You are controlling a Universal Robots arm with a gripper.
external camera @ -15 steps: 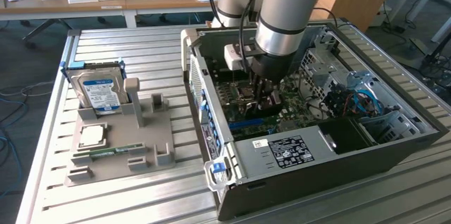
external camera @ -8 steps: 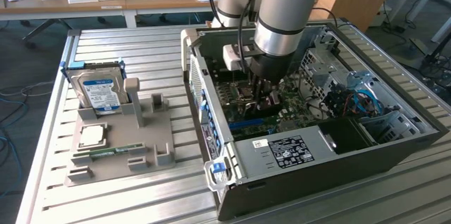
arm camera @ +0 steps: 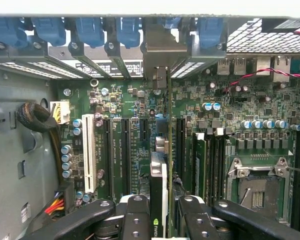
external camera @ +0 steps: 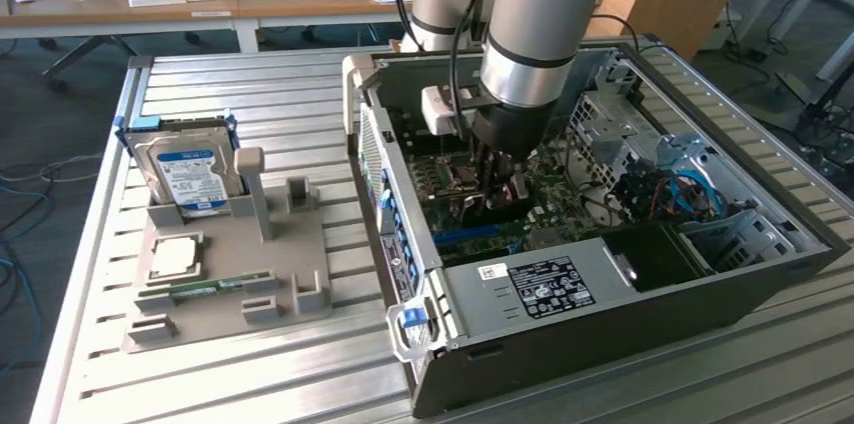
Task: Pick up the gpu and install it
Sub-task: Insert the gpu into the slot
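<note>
The gpu (arm camera: 159, 192) is seen edge-on in the wrist view, a thin dark card with a green logo near my fingers. It stands upright over the green motherboard (arm camera: 115, 100), along a black slot. Its silvery end bracket (arm camera: 162, 47) lies against the case's rear slot openings. My gripper (arm camera: 162, 220) is shut on the card, one black finger (arm camera: 135, 217) on each side. In the exterior view my gripper (external camera: 501, 179) reaches down into the open computer case (external camera: 601, 344), with the dark gpu (external camera: 483, 206) below it. Whether the card is fully seated, I cannot tell.
A white slot (arm camera: 89, 152), several black slots and the open processor socket (arm camera: 257, 185) surround the card. Blue latches (arm camera: 90, 30) line the rear wall. On the exterior view's left, a grey holder (external camera: 300, 274) carries a blue-labelled hard drive (external camera: 187, 174), a processor chip (external camera: 174, 256) and a memory stick (external camera: 200, 289).
</note>
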